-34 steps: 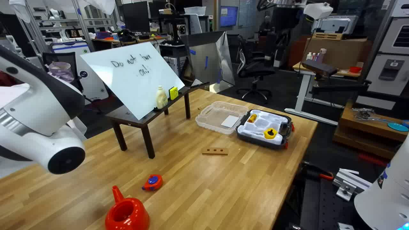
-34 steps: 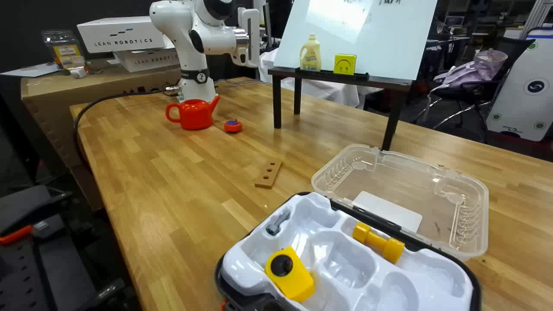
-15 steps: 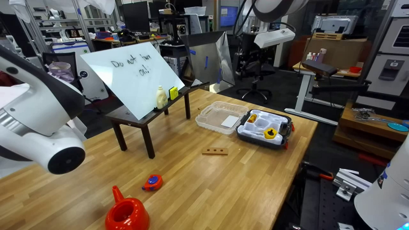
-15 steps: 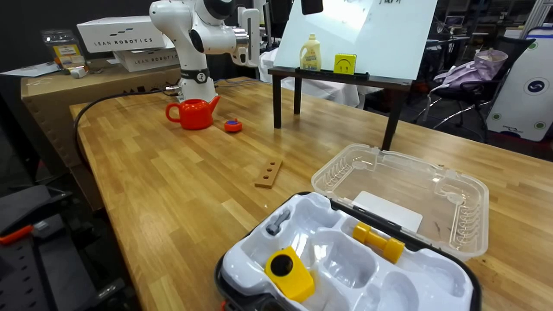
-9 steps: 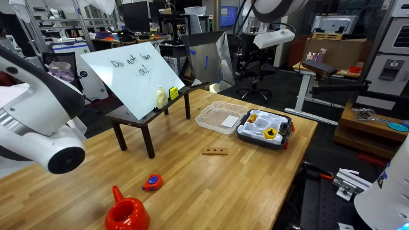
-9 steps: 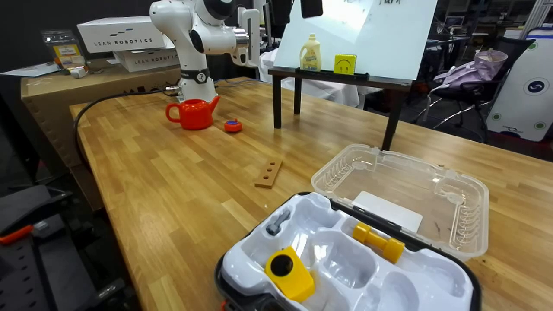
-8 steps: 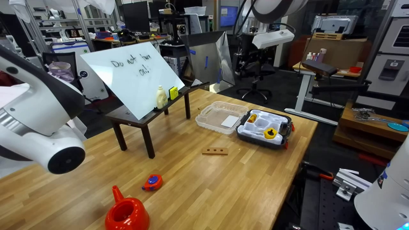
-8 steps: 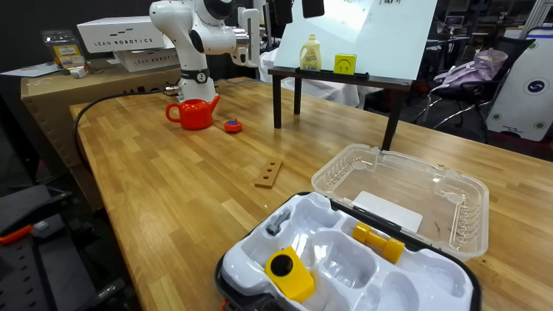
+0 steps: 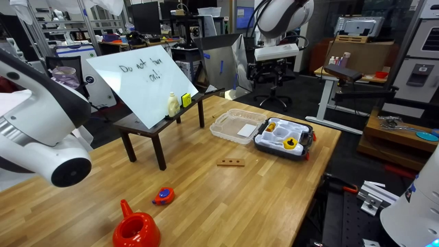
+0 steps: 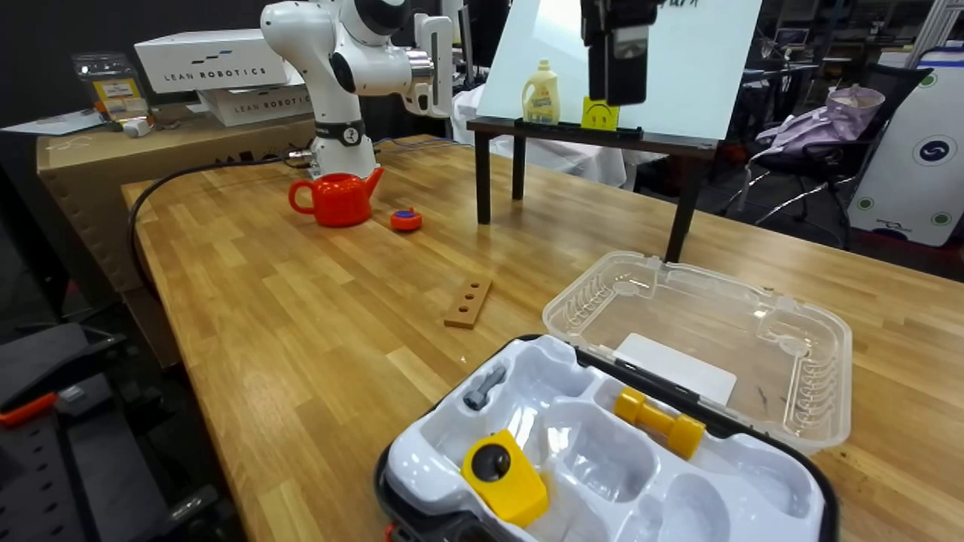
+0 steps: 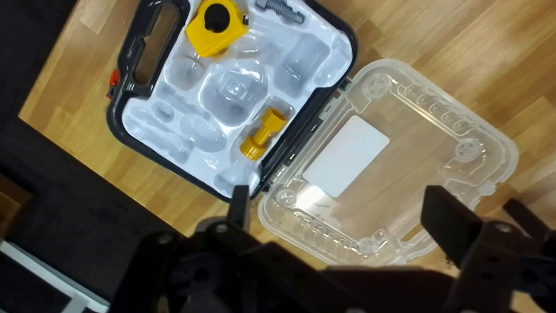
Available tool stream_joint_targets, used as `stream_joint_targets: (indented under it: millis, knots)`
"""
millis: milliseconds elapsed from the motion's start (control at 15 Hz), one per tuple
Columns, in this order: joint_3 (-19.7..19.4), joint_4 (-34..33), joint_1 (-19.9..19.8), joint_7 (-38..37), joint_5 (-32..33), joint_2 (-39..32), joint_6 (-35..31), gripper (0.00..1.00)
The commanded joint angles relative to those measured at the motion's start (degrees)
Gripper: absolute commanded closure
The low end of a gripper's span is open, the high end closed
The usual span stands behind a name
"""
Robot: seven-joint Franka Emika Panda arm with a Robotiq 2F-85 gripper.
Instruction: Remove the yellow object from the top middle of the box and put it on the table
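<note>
The yellow dumbbell-shaped piece (image 11: 262,135) lies in a slot of the open box's white insert (image 11: 173,108), midway along the hinge edge. It also shows in both exterior views (image 9: 271,127) (image 10: 659,423). A yellow tape measure (image 11: 207,37) sits in the same box near the handle side. My gripper (image 11: 338,188) is open and empty, its fingers wide apart. In the wrist view it overlaps the clear lid, with the dumbbell piece up and left of it. In an exterior view the gripper (image 10: 617,68) hangs high above the table (image 10: 301,354), in front of the whiteboard.
The clear lid (image 11: 399,143) lies flat beside the box, with a white card. A grey bolt (image 10: 484,388) sits in the insert. A wooden strip with holes (image 10: 467,302), red teapot (image 9: 140,228) and red toy (image 9: 164,197) stand on the table. A whiteboard (image 9: 137,82) rests on a dark stand.
My gripper has come into view and moved lower. It has gone left in one exterior picture and right in the other. The box, both yellow things and the other objects have not moved.
</note>
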State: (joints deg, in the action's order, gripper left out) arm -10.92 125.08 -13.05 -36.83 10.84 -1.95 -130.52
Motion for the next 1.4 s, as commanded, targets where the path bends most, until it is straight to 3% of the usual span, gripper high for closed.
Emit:
stream_joint_targets:
  millis: [0,533,1000,1333]
  knots:
    - [-1.12,-1.1,0.7,-1.56,0.02,-1.66,0.23,0.0]
    - [-1.29,-3.07,0.9,-3.45,-0.37,-3.07,1.59,0.0]
    - [-3.36,-8.68,-0.59,-6.43,-13.52,-10.68,4.37,0.0]
    - [-6.49,-13.02,-1.72,-9.83,-18.06,-17.34,4.1,0.0]
